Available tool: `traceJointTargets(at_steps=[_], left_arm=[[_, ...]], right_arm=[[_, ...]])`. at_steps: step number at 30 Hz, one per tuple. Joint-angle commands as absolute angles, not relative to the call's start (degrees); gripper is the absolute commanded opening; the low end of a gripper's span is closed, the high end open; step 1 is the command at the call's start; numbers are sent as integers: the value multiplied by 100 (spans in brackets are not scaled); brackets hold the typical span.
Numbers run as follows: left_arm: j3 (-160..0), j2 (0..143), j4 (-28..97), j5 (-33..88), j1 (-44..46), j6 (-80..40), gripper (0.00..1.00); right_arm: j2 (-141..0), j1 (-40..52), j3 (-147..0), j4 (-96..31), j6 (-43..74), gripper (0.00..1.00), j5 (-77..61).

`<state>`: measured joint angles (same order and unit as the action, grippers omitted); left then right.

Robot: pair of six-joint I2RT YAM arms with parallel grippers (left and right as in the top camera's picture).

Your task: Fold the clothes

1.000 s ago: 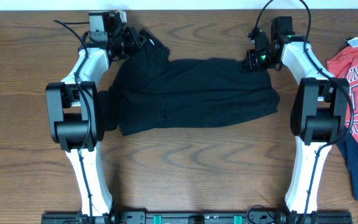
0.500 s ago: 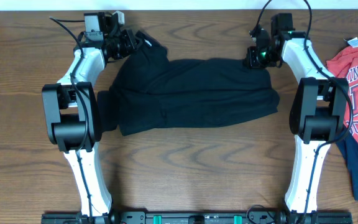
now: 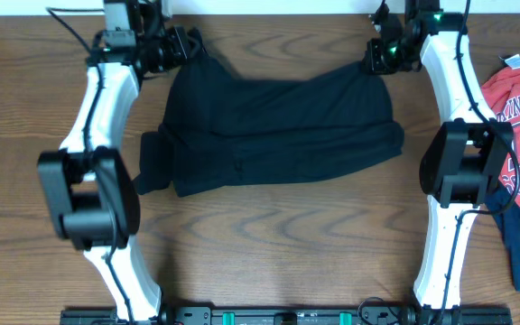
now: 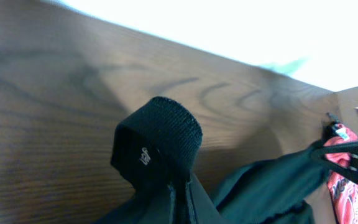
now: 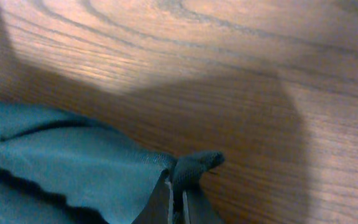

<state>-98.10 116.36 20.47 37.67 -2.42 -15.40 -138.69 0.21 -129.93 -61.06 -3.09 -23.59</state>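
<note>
Lying R of clothes [image 3: 278,126]: red tee [image 3: 515,97].

Plain black T-shirt [image 3: 278,126] of limp fabric, spread sideways across the far half of the table [image 3: 269,244], partly doubled over, its two far corners raised near the table's far edge.

Even overhead light; wrist views blurred, top glare

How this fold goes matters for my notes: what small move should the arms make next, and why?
The left gripper and right gripper each pinch a far corner of the black T-shirt, stretched between them; so probably draw both toward the near side, folding the far edge over.
</note>
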Motion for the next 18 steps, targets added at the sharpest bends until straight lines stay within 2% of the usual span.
traceJointTargets(at_steps=[1, 18], left_arm=[[-9817, 11118, 2300, 3583, -261, -1247, 6], [-9815, 10567, 4764, 3514, -397, -731, 6]], right_arm=[[-13896, -97, -13343, -6359, -351, 1, -2405], [-13397, -580, -13572, -8243, -799, 1, -2705]])
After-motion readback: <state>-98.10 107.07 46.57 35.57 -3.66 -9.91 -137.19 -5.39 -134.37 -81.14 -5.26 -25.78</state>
